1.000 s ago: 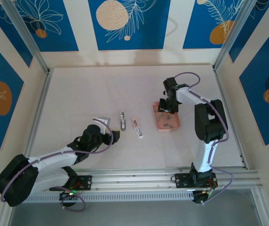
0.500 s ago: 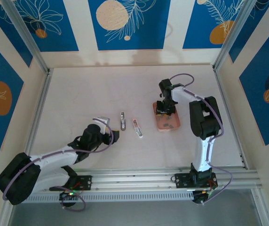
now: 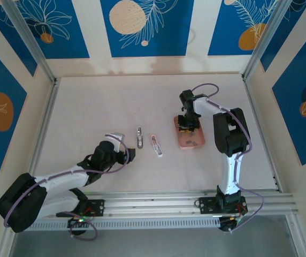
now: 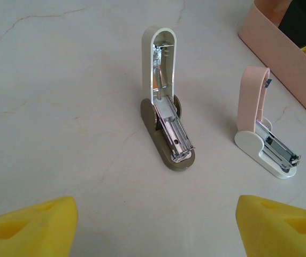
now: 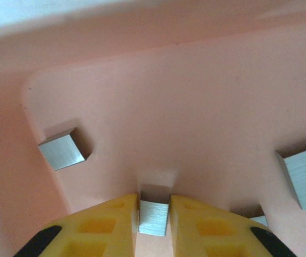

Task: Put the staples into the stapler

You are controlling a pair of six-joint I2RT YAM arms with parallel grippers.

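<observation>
My right pincer (image 5: 154, 204) is closed on one staple block (image 5: 154, 217), low centre in the right wrist view. My yellow fingers (image 5: 110, 225) press its two sides. The block sits on the floor of the pink tray (image 5: 196, 107).

The other staples lie loose around it:
- One (image 5: 62, 150) is to the upper left, close to the tray's rounded corner and apart from my fingers.
- One (image 5: 303, 176) is at the right edge, cut off by the frame.
- A small one (image 5: 255, 218) is just beside the finger on the right, partly hidden behind it.

The tray wall runs along the top and left of the frame, near the finger on the left.

In the top view my right pincer (image 3: 188, 124) is down in the upper end of the tray (image 3: 193, 143), right of centre.

My left pincer (image 4: 155, 230) is open. Its yellow fingertips (image 4: 30, 225) sit wide apart in the bottom corners of the left wrist view, over bare worktop (image 4: 62, 80).

Ahead of it, at centre frame, is the olive stapler (image 4: 169, 139), with its cream lid flipped upright and the metal channel exposed. To its right is the pink stapler (image 4: 262, 144), with its lid also upright. The tray wall (image 4: 281, 48) fills the upper right corner behind it.

In the top view my left pincer (image 3: 131, 154) is lower left of centre. The olive stapler (image 3: 139, 136) and the pink stapler (image 3: 156, 145) lie between it and the tray, apart from each other, with the pink one nearer the tray.
</observation>
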